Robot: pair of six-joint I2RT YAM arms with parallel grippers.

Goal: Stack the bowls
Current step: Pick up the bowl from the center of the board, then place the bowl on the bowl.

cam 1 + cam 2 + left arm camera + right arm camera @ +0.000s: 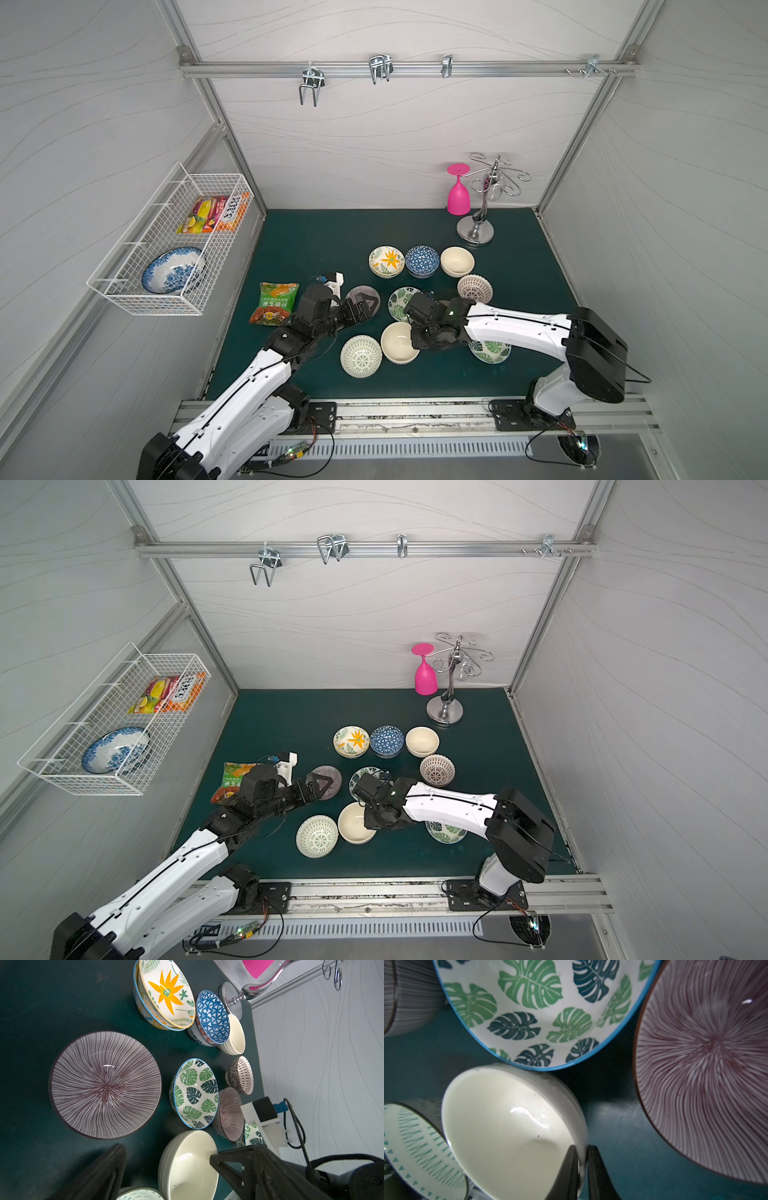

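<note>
Orange-flower bowl (386,261) and blue-triangle bowl (422,260) each nested in another, upright on green mat (316,232), rear cream bowl (457,261) beside them, front cream bowl (398,343) just beside green-dash bowl (360,356)

On a dark teal mat (316,241) sit an orange-flower bowl (386,261), a blue-triangle bowl (422,260), a green-leaf bowl (195,1093), a pink-striped bowl (106,1084) and a plain cream bowl (508,1132). At the frame's left is a blue-and-white floral dish (172,270); upper right, a bright pink glass (458,199).
</note>
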